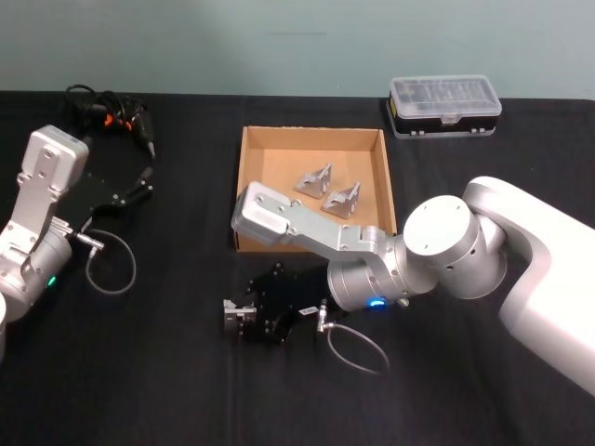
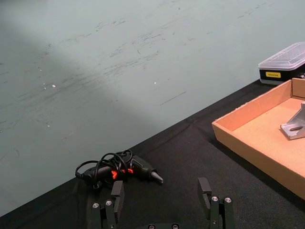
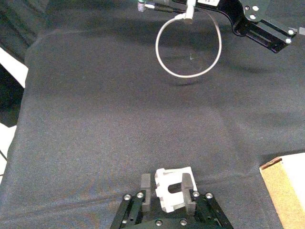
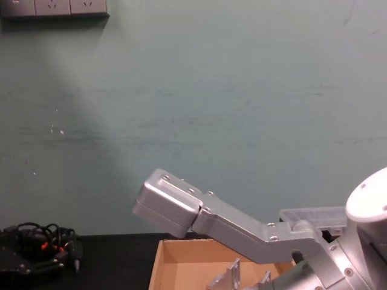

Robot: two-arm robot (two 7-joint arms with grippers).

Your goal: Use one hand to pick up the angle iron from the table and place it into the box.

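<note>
My right gripper (image 1: 244, 316) reaches across the black table (image 1: 167, 372) in front of the box and is closing on a grey angle iron (image 1: 231, 321). In the right wrist view the angle iron (image 3: 172, 188) sits between the two fingers (image 3: 145, 186), low over the cloth; I cannot tell whether it touches. The tan cardboard box (image 1: 247, 186) lies just behind and holds two more angle irons (image 1: 313, 178) (image 1: 344, 197). My left gripper (image 1: 141, 184) rests open at the far left, with nothing between its fingers (image 2: 205, 191).
A black case with a clear lid (image 1: 444, 105) stands behind the box on the right. A black tool with tangled cables (image 1: 112, 110) lies at the back left. A cable loop (image 1: 110, 265) hangs by the left arm, another (image 1: 358, 348) by the right wrist.
</note>
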